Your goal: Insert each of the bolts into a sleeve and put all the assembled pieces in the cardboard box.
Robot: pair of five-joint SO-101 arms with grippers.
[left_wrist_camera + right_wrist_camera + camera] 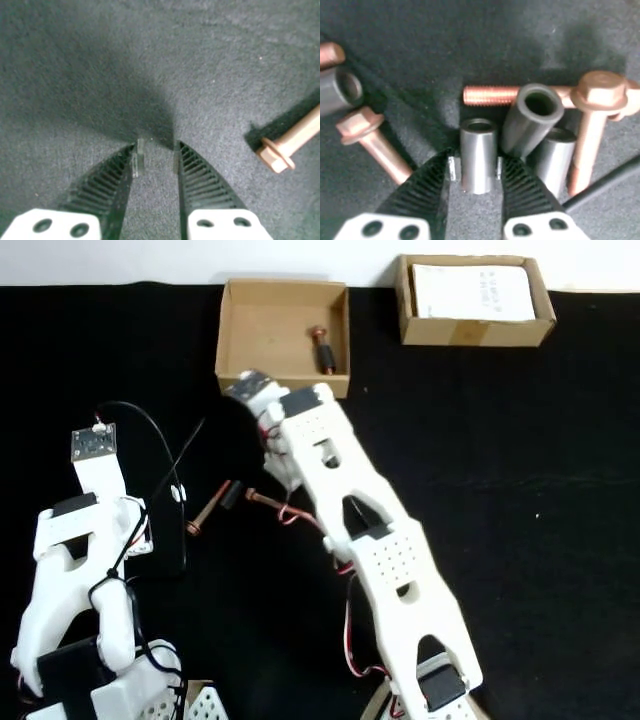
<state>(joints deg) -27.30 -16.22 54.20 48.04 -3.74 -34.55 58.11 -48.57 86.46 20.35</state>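
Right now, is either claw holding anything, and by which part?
Right claw grips a sleeve, pinched across its side wall, on the lower half. Left claw holds nothing.

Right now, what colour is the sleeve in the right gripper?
The sleeve is dark grey; best in the right wrist view.

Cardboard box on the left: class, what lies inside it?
One bolt in a dark sleeve lies by the box's right wall. An arm covers the near left corner, hiding that part.
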